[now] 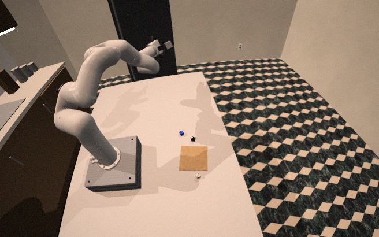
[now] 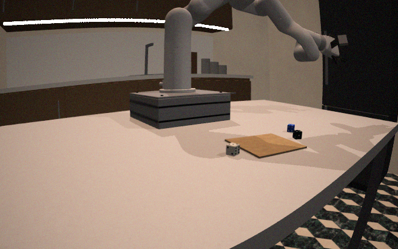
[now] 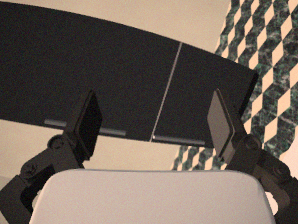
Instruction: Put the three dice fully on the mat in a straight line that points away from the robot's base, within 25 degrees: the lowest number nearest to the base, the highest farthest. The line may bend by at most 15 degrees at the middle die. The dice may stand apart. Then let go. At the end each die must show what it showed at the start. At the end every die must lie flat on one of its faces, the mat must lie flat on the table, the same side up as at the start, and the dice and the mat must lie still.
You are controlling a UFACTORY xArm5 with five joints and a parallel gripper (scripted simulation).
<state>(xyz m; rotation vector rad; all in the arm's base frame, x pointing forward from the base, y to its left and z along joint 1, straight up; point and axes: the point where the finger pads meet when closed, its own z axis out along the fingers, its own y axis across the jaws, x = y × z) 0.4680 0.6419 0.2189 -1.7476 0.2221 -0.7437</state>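
Note:
An orange-brown mat [image 1: 193, 158] [image 2: 267, 146] lies flat on the table. A blue die [image 1: 181, 133] [image 2: 290, 127] and a black die [image 1: 193, 139] [image 2: 297, 134] sit off the mat, beyond its upper edge in the top view. A white die [image 1: 198, 176] [image 2: 232, 149] sits off the opposite edge, close to the mat. The dice's top numbers are too small to read surely. My gripper [image 3: 154, 103] is open and empty, raised high and far from the dice, toward the dark cabinet. No die or mat shows in the wrist view.
The grey base block [image 1: 114, 182] [image 2: 194, 112] stands on the white table [image 1: 173, 211] [image 2: 121, 182], to the left of the mat in the top view. The table's edge lies beyond the mat. Arm shadows fall across the mat. A tall dark cabinet [image 1: 144, 17] [image 3: 100, 65] stands behind the gripper.

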